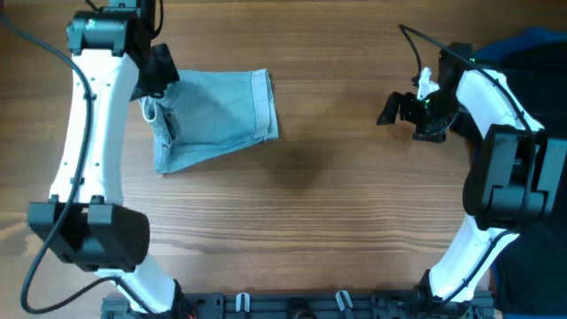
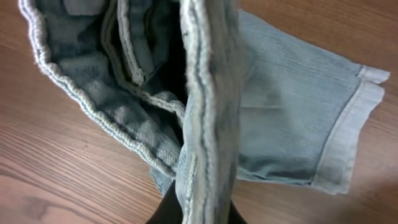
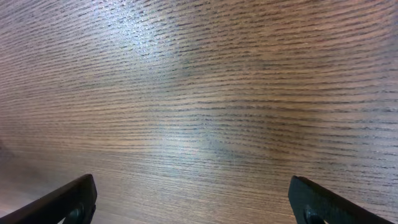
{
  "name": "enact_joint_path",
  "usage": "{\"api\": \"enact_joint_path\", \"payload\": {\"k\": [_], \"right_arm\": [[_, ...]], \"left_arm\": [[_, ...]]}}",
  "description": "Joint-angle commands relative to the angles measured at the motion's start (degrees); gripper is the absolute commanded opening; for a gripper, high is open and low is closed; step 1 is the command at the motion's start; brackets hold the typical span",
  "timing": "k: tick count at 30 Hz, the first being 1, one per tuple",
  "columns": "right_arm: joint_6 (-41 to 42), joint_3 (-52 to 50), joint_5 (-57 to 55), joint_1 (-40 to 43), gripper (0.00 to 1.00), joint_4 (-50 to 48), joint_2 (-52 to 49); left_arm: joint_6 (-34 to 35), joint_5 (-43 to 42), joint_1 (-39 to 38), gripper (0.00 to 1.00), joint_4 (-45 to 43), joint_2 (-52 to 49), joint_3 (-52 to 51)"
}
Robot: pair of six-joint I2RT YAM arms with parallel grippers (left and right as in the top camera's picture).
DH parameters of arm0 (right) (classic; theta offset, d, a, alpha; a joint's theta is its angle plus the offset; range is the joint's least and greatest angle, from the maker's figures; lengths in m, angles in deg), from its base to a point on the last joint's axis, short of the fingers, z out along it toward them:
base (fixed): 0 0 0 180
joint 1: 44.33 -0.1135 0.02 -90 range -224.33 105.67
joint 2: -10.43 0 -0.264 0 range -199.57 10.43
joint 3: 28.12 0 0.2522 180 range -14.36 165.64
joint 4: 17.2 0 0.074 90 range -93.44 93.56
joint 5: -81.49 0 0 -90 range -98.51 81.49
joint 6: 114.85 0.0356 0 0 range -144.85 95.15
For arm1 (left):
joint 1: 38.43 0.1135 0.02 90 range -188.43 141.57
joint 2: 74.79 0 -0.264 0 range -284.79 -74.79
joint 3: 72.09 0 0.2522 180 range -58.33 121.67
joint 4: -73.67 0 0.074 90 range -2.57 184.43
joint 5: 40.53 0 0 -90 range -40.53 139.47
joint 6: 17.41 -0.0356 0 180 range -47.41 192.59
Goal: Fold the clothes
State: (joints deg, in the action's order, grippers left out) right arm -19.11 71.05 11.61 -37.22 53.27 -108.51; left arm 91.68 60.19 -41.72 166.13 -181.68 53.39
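Our left jaws are pinched shut on a thick stitched edge of the denim shorts [image 2: 205,93]. A quick pull could slip that seam free or drag the fold crooked. From the grip, the shorts spread over the desk [image 1: 337,204]. Well apart, our right jaws gape wide and empty above bare wood.

A wooden table [image 1: 310,204] with brown grain carries pale denim shorts [image 1: 217,115], lying folded at its far left. Dark and bright-blue fabric [image 1: 536,42] sits at the far right corner, perhaps partly off the edge.
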Motion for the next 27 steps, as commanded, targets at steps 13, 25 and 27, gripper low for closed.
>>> {"api": "enact_joint_path", "payload": {"k": [13, 25, 27], "right_arm": [[-1.7, -0.4, 0.5, 0.1, 1.0, 0.5, -0.7], [-1.7, -0.4, 0.5, 0.1, 1.0, 0.9, -0.7], [-1.7, -0.4, 0.5, 0.1, 1.0, 1.0, -0.7]], "left_arm": [[-1.4, -8.2, -5.5, 0.06, -2.6, -7.6, 1.4], [-1.3, -8.5, -11.3, 0.11, -4.6, -14.9, 1.3], [-1.3, -9.9, -11.6, 0.11, -6.1, -15.2, 1.3]]}}
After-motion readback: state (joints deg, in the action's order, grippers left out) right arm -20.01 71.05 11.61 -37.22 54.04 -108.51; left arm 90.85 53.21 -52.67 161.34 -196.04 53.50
